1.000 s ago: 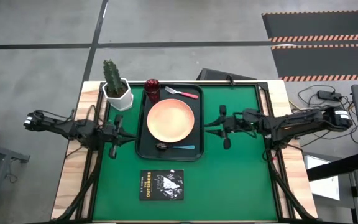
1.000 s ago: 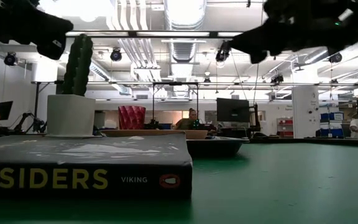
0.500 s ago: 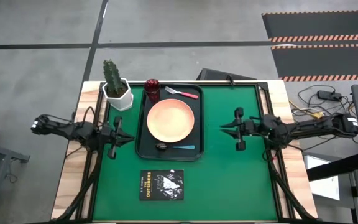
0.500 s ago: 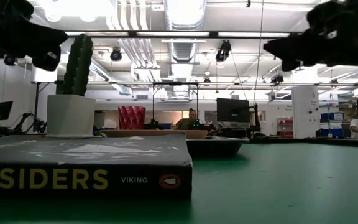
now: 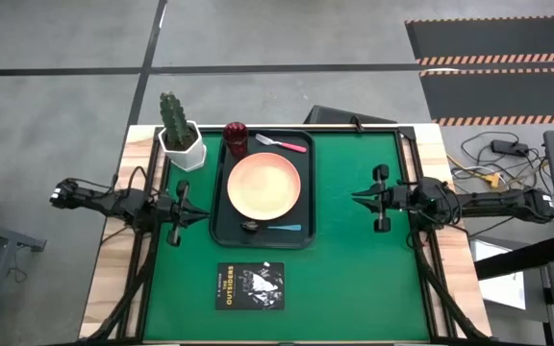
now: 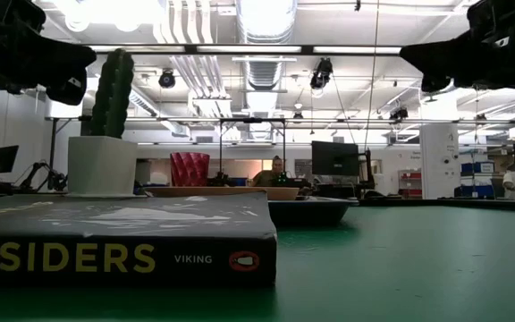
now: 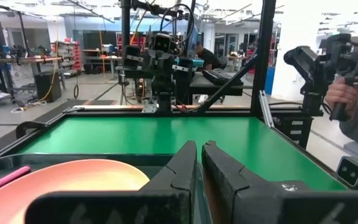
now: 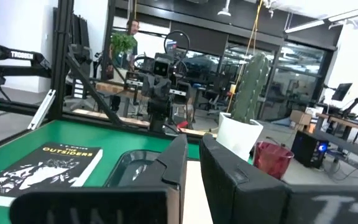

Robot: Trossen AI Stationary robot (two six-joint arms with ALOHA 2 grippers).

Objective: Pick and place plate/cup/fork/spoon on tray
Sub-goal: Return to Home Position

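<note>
The dark tray [image 5: 221, 223] lies on the green mat, left of centre. The peach plate [image 5: 264, 185] rests in its middle. The maroon cup [image 5: 236, 137] stands upright in its far left corner. The red-handled fork [image 5: 282, 144] lies along its far edge and the teal-handled spoon [image 5: 277, 228] along its near edge. My left gripper [image 5: 203, 215] hovers shut and empty just left of the tray; it also shows in the left wrist view [image 7: 199, 155]. My right gripper [image 5: 356, 199] hovers shut and empty over the mat, right of the tray; it also shows in the right wrist view [image 8: 191, 149].
A white pot with a cactus [image 5: 181, 139] stands at the far left, beside the cup. A black book [image 5: 250, 285] lies on the mat near the front edge. Bare green mat [image 5: 354, 279] stretches right of the tray. A person's hand [image 7: 347, 99] shows beyond the table.
My right gripper has drawn back from beside the tray toward the table's right edge, closing empty. The things on the tray have kept still.
</note>
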